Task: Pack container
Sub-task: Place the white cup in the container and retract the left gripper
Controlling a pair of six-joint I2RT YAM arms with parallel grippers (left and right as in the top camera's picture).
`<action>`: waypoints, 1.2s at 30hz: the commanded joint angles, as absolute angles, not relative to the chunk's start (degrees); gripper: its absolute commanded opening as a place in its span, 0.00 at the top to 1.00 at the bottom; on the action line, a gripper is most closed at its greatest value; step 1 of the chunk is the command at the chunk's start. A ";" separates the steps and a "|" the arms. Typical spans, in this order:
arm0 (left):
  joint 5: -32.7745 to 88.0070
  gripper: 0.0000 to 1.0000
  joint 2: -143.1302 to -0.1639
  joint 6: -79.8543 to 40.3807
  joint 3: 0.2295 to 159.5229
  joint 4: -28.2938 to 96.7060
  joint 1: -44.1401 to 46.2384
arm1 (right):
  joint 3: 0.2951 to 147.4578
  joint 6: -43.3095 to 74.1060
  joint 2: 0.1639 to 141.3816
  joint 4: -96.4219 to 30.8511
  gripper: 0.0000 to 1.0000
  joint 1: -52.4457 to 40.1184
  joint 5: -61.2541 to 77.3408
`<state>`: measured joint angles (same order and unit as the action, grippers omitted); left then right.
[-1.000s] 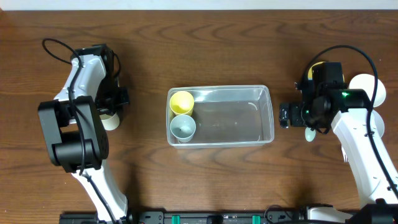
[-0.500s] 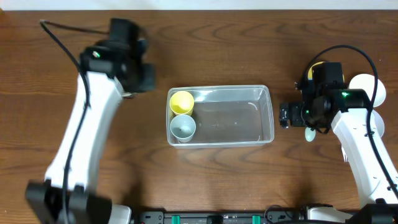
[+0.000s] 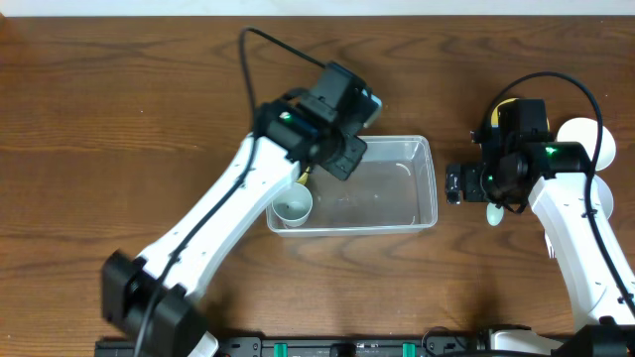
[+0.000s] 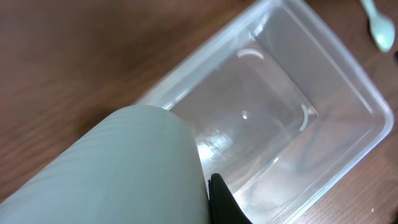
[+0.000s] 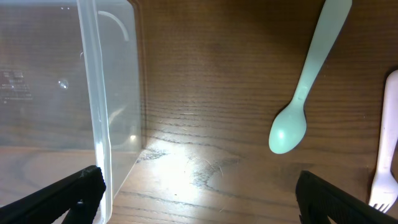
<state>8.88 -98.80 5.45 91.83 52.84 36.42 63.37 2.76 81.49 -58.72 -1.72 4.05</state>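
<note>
The clear plastic container (image 3: 389,194) lies mid-table; it also shows in the left wrist view (image 4: 261,124) and in the right wrist view (image 5: 93,74). A pale blue cup (image 3: 292,204) stands in its left end, with a yellow cup (image 3: 301,177) mostly hidden under my left arm. My left gripper (image 3: 342,151) hovers over the container's left half, shut on a pale ribbed cup (image 4: 112,168). My right gripper (image 3: 454,184) is open and empty, low over the table just right of the container (image 5: 199,199).
A mint green spoon (image 5: 305,93) and a white fork (image 5: 387,155) lie on the wood right of the container. The spoon also shows overhead (image 3: 493,214). A white bowl (image 3: 585,137) sits at the far right by the right arm.
My left arm has swung from the far left of the table to above the container, carrying the pale cup. The right arm has not moved.
</note>
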 commanded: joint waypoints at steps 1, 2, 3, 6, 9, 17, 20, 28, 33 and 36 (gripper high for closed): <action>10.55 0.94 -102.52 7.84 91.85 53.39 37.12 | 64.34 3.36 81.76 -58.78 0.01 -1.83 3.66; 10.55 0.94 -103.42 7.90 91.85 53.67 37.21 | 64.34 3.36 81.76 -58.78 0.01 -1.83 3.68; 10.55 0.94 -104.40 7.90 91.85 53.87 37.21 | 64.34 3.36 81.76 -58.78 0.01 -1.83 3.66; 10.50 0.95 -107.09 7.92 91.85 54.13 37.15 | 64.34 3.36 81.78 -58.78 0.01 -1.83 3.68; 10.48 0.94 -109.78 7.94 91.85 54.11 37.04 | 64.34 3.36 81.78 -58.78 0.01 -1.83 3.66; 6.20 0.94 -116.66 8.45 91.85 53.58 35.55 | 64.34 3.36 81.76 -59.18 0.01 -1.83 3.66; 6.17 0.94 -117.86 8.60 91.85 53.52 34.57 | 64.34 3.36 81.76 -59.16 0.01 -1.83 3.66; 5.69 0.28 -118.39 9.26 91.85 53.08 33.17 | 64.34 3.36 81.78 -59.18 0.01 -1.83 3.66; 5.30 0.20 -117.78 9.23 93.34 53.91 33.23 | 64.34 3.36 81.76 -59.20 0.01 -1.83 3.66; 5.26 0.12 -116.36 9.23 97.08 56.29 33.23 | 64.34 3.36 81.78 -59.18 0.01 -1.83 3.66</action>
<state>6.39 -118.37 9.10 92.79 54.78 33.47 63.37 2.76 81.49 -59.09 -1.72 4.05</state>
